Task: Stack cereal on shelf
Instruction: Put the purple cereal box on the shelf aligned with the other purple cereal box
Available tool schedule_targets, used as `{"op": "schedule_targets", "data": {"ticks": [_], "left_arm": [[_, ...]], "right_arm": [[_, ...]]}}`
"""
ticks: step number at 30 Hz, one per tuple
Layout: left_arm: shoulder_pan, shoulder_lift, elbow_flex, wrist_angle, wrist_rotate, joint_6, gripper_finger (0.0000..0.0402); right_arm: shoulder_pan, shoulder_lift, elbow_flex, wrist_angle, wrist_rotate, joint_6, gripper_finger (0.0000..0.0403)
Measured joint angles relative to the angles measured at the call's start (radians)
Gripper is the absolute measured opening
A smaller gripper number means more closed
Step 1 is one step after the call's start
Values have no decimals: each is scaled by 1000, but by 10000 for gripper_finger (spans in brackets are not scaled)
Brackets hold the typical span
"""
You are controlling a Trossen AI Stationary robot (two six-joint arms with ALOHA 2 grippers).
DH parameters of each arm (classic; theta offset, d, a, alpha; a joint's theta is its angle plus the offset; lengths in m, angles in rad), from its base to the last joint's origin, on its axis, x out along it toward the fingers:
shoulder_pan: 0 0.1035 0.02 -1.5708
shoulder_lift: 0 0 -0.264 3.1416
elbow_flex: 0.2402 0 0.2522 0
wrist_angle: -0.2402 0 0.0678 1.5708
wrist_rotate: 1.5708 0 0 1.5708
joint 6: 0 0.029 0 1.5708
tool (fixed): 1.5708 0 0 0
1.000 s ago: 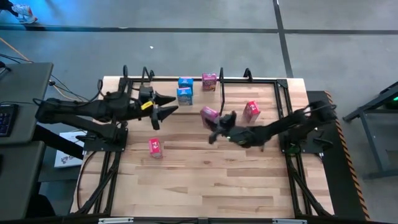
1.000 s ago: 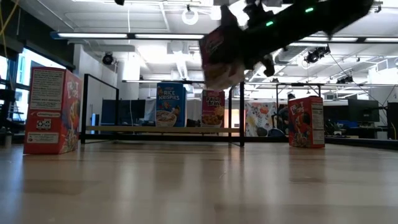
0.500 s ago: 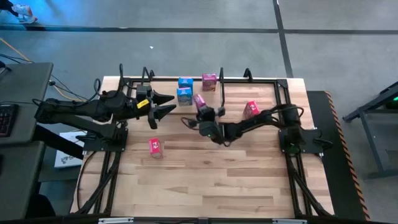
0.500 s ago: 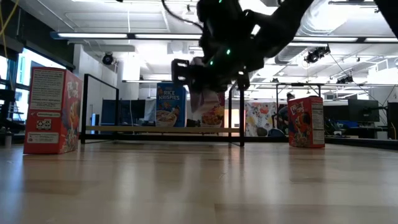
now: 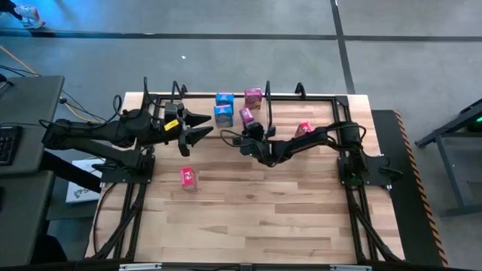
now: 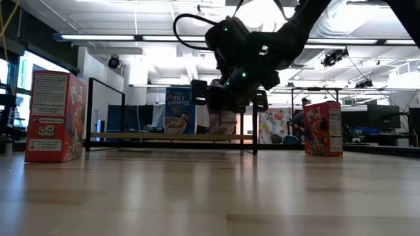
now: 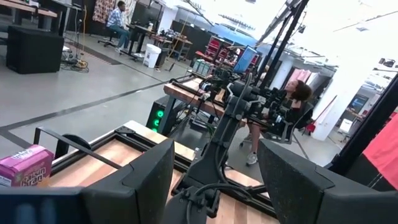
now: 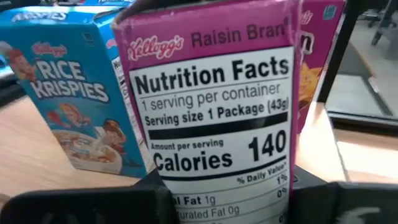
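Observation:
My right gripper [image 5: 251,128] is shut on a pink Raisin Bran cereal box [image 5: 246,115], upright at the shelf [image 5: 197,96], a black-framed board along the table's far edge. In the right wrist view the box [image 8: 211,106] stands just right of a blue Rice Krispies box [image 8: 65,93], with another pink box [image 8: 320,56] behind it. A second blue box [image 5: 224,98] and that pink box [image 5: 253,98] stand at the shelf's back. My left gripper [image 5: 197,128] is open and empty, left of the blue boxes. My right gripper pinches the pink box between its two fingers [image 8: 81,208], one on each side of the nutrition-facts panel, well above the box's bottom. The fingers come about level from the table's near right. The box stands upright. Whether its bottom [image 6: 223,130] rests on the shelf board, I cannot tell.
One red cereal box [image 5: 303,129] stands right of the shelf's end rail [image 5: 267,102], and another [image 5: 187,178] stands on the near left of the plank tabletop. In the low view the shelf board [image 6: 144,136] runs between black uprights.
My right gripper has carried the pink box toward the table's far edge and left, to the shelf, and down. The box was tilted and high above the table; it now stands upright beside the blue box.

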Motion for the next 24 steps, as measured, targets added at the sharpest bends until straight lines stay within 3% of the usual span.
{"op": "schedule_targets", "data": {"ticks": [12, 18, 24], "left_arm": [[0, 0, 0, 0, 0, -1, 223], [0, 0, 0, -1, -1, -3, 223], [-1, 0, 0, -1, -1, -12, 223]], "right_arm": [[-22, 0, 0, 0, -34, -6, 93], [-32, -1, 0, -1, -50, 5, 140], [-37, -2, 0, 1, -139, 2, 196]]}}
